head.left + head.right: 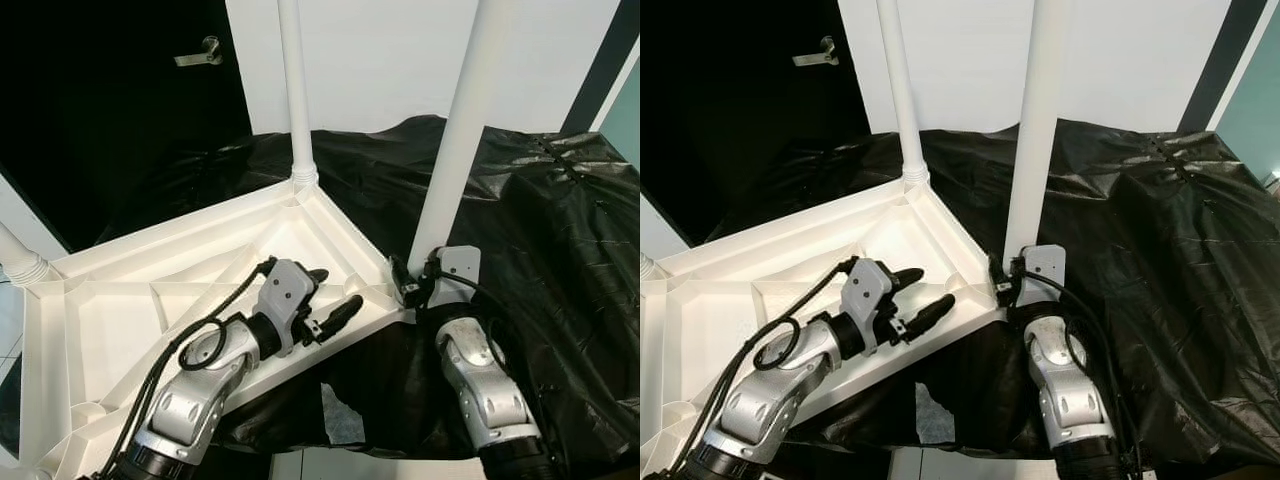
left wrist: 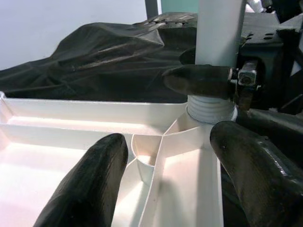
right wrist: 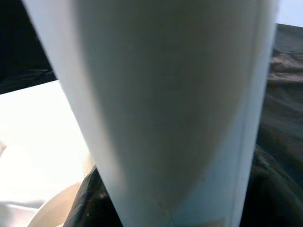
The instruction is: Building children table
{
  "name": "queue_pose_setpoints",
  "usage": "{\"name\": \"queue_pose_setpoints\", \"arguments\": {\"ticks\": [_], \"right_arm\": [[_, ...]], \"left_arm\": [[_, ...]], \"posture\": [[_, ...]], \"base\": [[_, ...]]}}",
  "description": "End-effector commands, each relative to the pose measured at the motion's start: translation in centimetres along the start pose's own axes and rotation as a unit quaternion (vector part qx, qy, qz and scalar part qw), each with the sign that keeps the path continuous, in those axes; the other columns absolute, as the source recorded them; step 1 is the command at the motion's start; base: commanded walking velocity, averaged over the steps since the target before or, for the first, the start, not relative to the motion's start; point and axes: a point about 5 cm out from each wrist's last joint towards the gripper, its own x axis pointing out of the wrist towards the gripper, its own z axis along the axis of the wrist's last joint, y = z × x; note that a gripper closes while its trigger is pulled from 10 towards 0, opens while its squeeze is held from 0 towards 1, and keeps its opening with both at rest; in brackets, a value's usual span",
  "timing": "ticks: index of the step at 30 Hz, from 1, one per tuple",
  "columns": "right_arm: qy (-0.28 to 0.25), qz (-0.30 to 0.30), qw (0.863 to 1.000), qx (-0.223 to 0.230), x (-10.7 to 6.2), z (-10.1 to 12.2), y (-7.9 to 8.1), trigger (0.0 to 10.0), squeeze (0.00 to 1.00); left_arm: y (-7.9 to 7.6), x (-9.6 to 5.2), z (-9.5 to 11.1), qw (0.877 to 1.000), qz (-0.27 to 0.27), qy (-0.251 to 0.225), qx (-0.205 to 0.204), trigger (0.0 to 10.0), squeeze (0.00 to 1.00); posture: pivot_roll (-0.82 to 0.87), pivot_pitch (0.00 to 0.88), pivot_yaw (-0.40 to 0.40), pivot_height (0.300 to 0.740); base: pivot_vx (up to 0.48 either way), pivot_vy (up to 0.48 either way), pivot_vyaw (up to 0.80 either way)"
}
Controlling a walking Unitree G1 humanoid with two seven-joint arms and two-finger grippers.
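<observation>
I see a black plastic sheet [image 1: 540, 210] draped over the work surface, and the white plastic tabletop [image 1: 120, 300] lies upside down on it, ribbed underside facing up. 2 white legs stand upright in its corner sockets: a far leg [image 1: 293, 90] at the back corner and a near leg [image 1: 458, 130] at the corner closest to my right arm. A 3rd ribbed leg end [image 1: 25, 265] pokes in at the left edge. Behind the setup are a white wall and a dark door with a metal handle [image 1: 198, 55].

My right gripper [image 1: 415, 283] is at the base of the near leg, its fingers closed around the leg just above the threaded collar [image 2: 210, 108]. My left gripper [image 1: 335, 298] hovers over the tabletop's inner ribs near that same corner, fingers [image 2: 90, 184] spread apart and holding nothing.
</observation>
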Motion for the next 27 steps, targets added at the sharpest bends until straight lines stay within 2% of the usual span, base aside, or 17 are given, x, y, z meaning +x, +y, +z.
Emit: {"name": "queue_pose_setpoints", "arguments": {"ticks": [1,8,9,14,16,17,18,20,23,24,25,27], "right_arm": [[0.040,-0.039,0.998,-0.006,-0.7,-1.4,-1.4,10.0,0.00],[0.032,-0.047,0.998,-0.013,-0.8,-1.0,-2.0,10.0,0.00],[0.023,-0.036,0.999,-0.021,-0.9,-0.7,-2.2,10.0,1.00],[0.008,-0.012,1.000,-0.027,-0.8,-0.2,-2.6,10.0,1.00],[0.002,0.016,1.000,-0.023,-0.8,0.1,-2.9,10.0,1.00],[0.000,0.038,0.999,-0.019,-0.8,0.3,-3.0,10.0,0.00],[0.000,0.038,0.999,-0.019,-0.8,0.3,-3.0,10.0,0.00],[-0.005,0.099,0.995,-0.017,-0.8,0.5,-3.2,10.0,0.00],[-0.006,0.123,0.992,-0.020,-0.8,0.5,-3.3,10.0,0.00],[-0.006,0.153,0.988,-0.023,-0.7,0.6,-3.3,10.0,0.00],[-0.006,0.153,0.988,-0.023,-0.7,0.6,-3.3,10.0,0.00],[-0.005,0.189,0.982,-0.027,-0.4,0.7,-3.4,10.0,0.00]], "left_arm": [[-0.1,-0.2,-0.2,1.000,-0.022,0.008,-0.004,10.0,0.00],[-0.1,-0.2,0.0,1.000,-0.021,0.005,-0.005,10.0,0.00],[-0.2,0.0,0.0,1.000,-0.021,0.003,-0.007,10.0,0.00],[-0.4,0.0,0.1,1.000,-0.026,0.003,-0.007,10.0,0.00],[-0.2,0.0,0.1,1.000,-0.026,0.005,-0.001,10.0,0.00],[-0.1,0.0,0.2,1.000,-0.023,0.005,0.000,10.0,0.00],[-0.1,0.0,0.2,1.000,-0.023,0.005,0.000,10.0,0.00],[0.1,0.0,0.3,1.000,-0.019,0.003,0.002,10.0,0.00],[0.2,0.0,0.4,1.000,-0.018,0.002,0.002,10.0,0.00],[0.2,-0.1,0.4,1.000,-0.018,0.002,0.003,10.0,0.00],[0.2,-0.1,0.4,1.000,-0.018,0.002,0.003,10.0,0.00],[0.2,-0.2,0.3,1.000,-0.017,0.004,0.004,10.0,0.00]], "posture": [[-0.02,0.000,0.033,0.740],[-0.03,0.000,0.032,0.740],[-0.03,0.000,0.033,0.740],[-0.03,0.000,0.030,0.740],[-0.03,0.000,0.025,0.740],[-0.03,0.000,0.024,0.740],[-0.03,0.000,0.024,0.740],[-0.02,0.000,0.018,0.740],[-0.02,0.000,0.018,0.740],[-0.02,0.000,0.019,0.740],[-0.02,0.000,0.019,0.740],[-0.02,0.000,0.018,0.740]], "base": [[0.000,0.000,0.00],[0.000,0.000,0.00],[0.000,0.000,0.00],[0.000,0.000,0.00],[0.000,0.000,0.00],[0.000,0.000,0.00],[0.000,0.000,0.00],[0.000,0.000,0.00],[0.000,0.000,0.00],[0.000,0.000,0.00],[0.000,0.000,0.00],[0.000,0.000,0.00]]}}
